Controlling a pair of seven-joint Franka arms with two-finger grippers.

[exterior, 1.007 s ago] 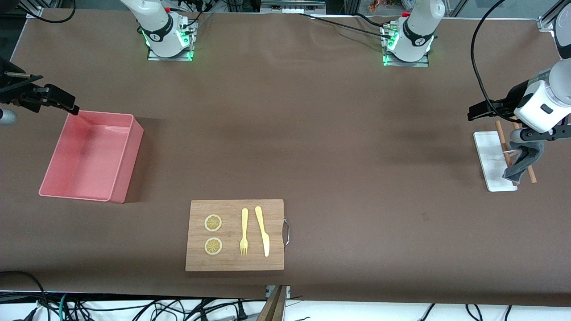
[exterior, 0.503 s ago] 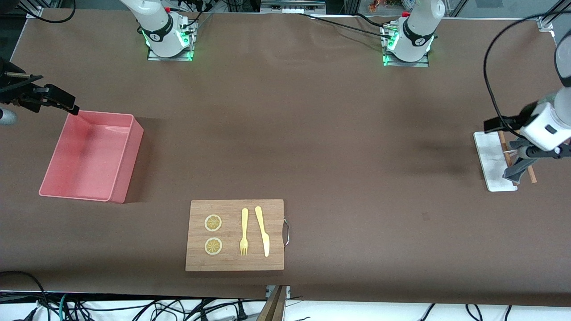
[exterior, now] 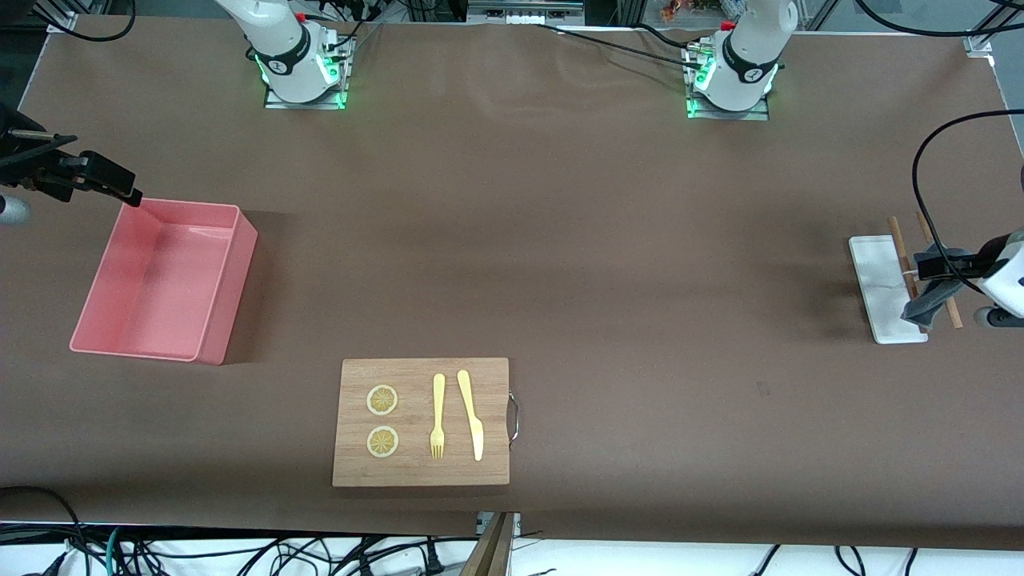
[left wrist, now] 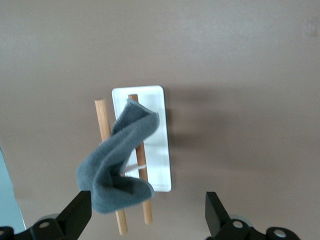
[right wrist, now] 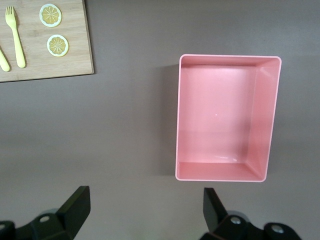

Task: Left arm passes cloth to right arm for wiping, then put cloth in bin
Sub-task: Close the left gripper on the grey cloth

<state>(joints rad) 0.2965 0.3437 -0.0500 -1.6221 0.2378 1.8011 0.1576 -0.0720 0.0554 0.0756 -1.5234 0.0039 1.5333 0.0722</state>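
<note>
The cloth [left wrist: 119, 165] was seen draped over two wooden sticks [left wrist: 103, 125] on a white tray [left wrist: 155, 145] at the left arm's end of the desk [exterior: 608, 264]. The left tool [left wrist: 145, 220], largely cut off in the front view, was held released above it. The right tool [right wrist: 145, 215], spread empty, was held above the bin [right wrist: 226, 117].

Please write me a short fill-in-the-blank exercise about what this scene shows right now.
1. The cloth is draped over two wooden ____.
2. The left claw is over the cloth with its jaws ____.
3. The bin holds ____.
4. On the wooden board, the fork lies between the knife and the two ____ slices.

Missing words: rods; open; nothing; lemon
</note>
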